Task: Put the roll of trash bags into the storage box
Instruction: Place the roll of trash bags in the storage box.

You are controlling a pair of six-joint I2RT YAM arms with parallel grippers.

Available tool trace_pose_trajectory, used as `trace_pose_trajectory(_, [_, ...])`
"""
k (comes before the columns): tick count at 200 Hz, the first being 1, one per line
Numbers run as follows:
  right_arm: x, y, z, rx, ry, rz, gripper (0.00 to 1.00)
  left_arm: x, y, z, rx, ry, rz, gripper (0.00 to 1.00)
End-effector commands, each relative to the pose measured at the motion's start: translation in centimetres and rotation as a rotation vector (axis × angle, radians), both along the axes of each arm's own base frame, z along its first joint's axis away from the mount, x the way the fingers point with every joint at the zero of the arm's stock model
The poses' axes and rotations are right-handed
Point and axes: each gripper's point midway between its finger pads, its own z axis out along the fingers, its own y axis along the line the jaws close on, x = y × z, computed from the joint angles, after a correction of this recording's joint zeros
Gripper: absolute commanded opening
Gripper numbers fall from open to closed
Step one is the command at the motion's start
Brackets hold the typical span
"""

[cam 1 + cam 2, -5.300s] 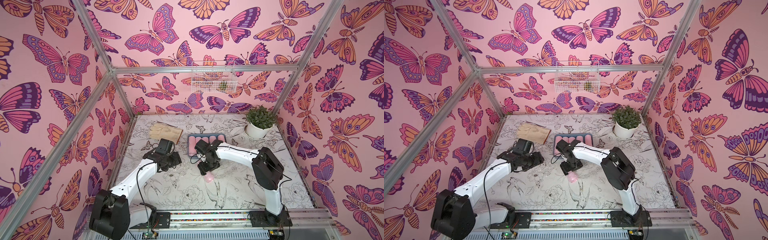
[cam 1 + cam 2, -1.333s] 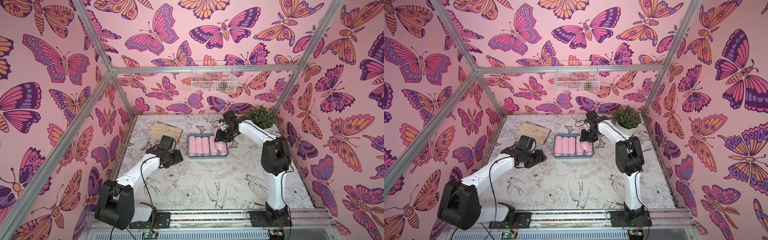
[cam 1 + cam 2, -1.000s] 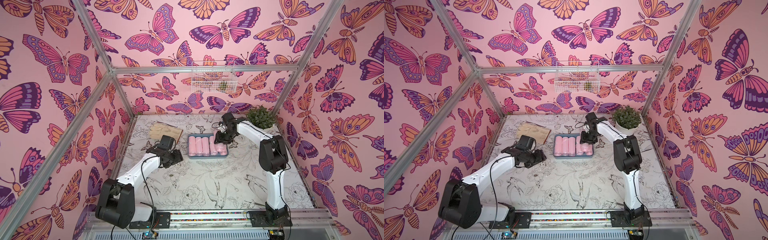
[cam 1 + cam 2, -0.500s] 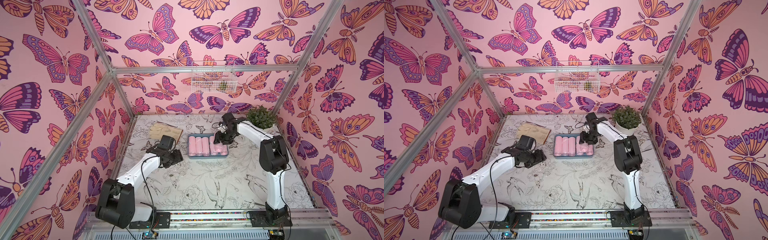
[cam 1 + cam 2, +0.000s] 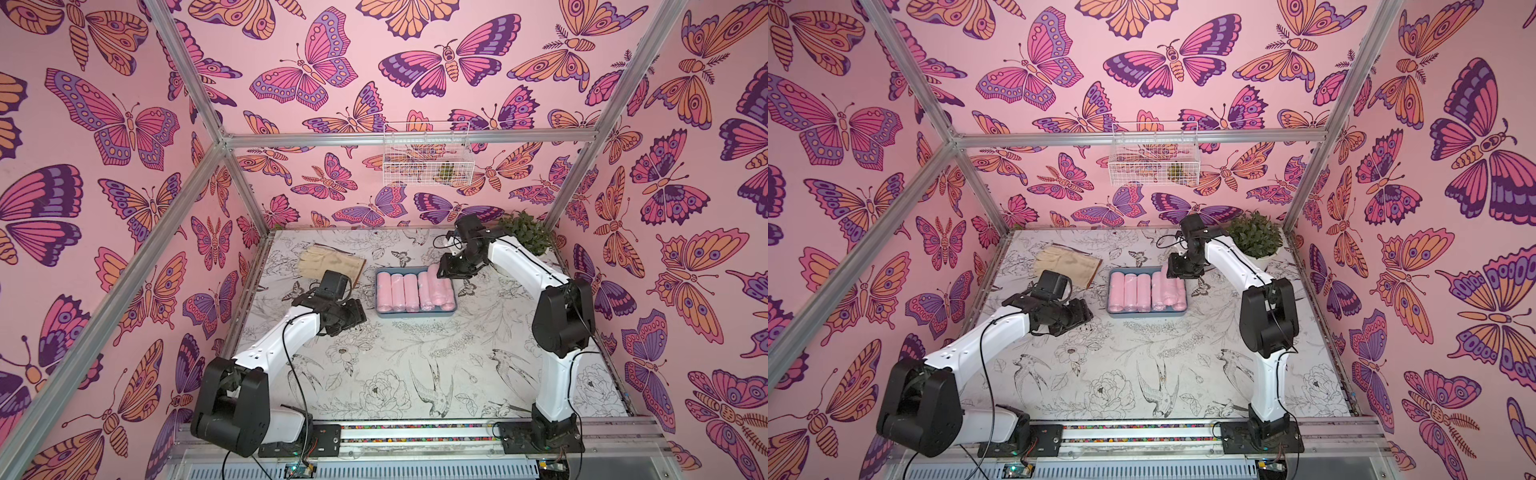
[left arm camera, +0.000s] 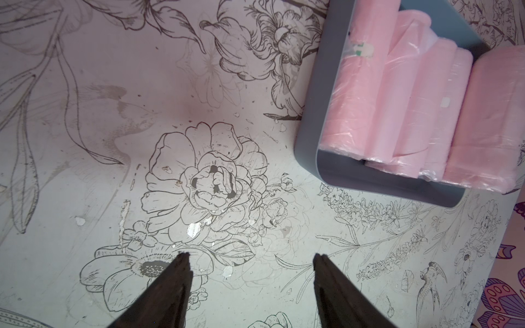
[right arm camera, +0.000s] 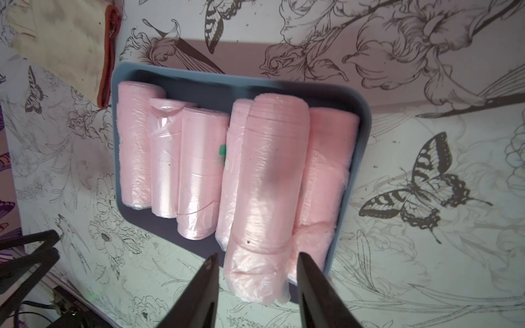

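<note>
Pink wallpaper printed with large butterflies lines the aluminium-framed cell, and the table [image 5: 399,374] is covered in black-and-white line drawings of flowers and birds. The storage box [image 5: 415,315] sits towards the far middle of the table, with five pink rolls lying side by side in it, each running near to far.

A sixth roll of trash bags [image 7: 272,176] rests on top of the others at the box's right end, in the groove between two of them. Its far end lies inside the far rim.

The right gripper [image 7: 257,254] hangs at that far right corner. Its two fingers are spread to either side of the roll, with a thin gap on each side, so nothing is pinched.

The left gripper [image 6: 250,253] hovers over bare table just near-left of the box, its fingers spread apart and holding nothing.

A beige work glove [image 5: 328,264] lies at the far left. A potted plant [image 5: 1254,237] stands in the far right corner. A white wire basket [image 5: 426,160] hangs on the back wall.
</note>
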Motion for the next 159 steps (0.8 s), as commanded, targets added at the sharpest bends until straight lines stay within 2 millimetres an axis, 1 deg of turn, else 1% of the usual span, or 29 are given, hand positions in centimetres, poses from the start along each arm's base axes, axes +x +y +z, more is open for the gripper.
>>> trace_pose_trajectory(1, [0.8, 0.9, 0.0, 0.041, -0.013, 0.014, 0.4, 0.3, 0.1, 0.3, -0.002, -0.013, 0.006, 0.72])
trace_pose_trajectory(47, [1.4, 1.5, -2.0, 0.055, 0.01, 0.015, 0.31, 0.2, 0.2, 0.2, 0.0, -0.013, 0.008, 0.72])
trace_pose_trajectory(74, [1.2, 1.4, -4.0, 0.035, 0.051, 0.017, 0.28, 0.1, 0.2, 0.2, 0.0, -0.011, 0.008, 0.72])
trace_pose_trajectory(99, [0.8, 1.0, -5.3, 0.013, 0.074, 0.011, 0.26, 0.1, 0.2, 0.2, 0.001, -0.013, 0.008, 0.72])
trace_pose_trajectory(159, [0.1, 0.2, -7.1, -0.027, 0.106, -0.001, 0.25, 0.1, 0.2, 0.0, 0.002, -0.005, 0.006, 0.72])
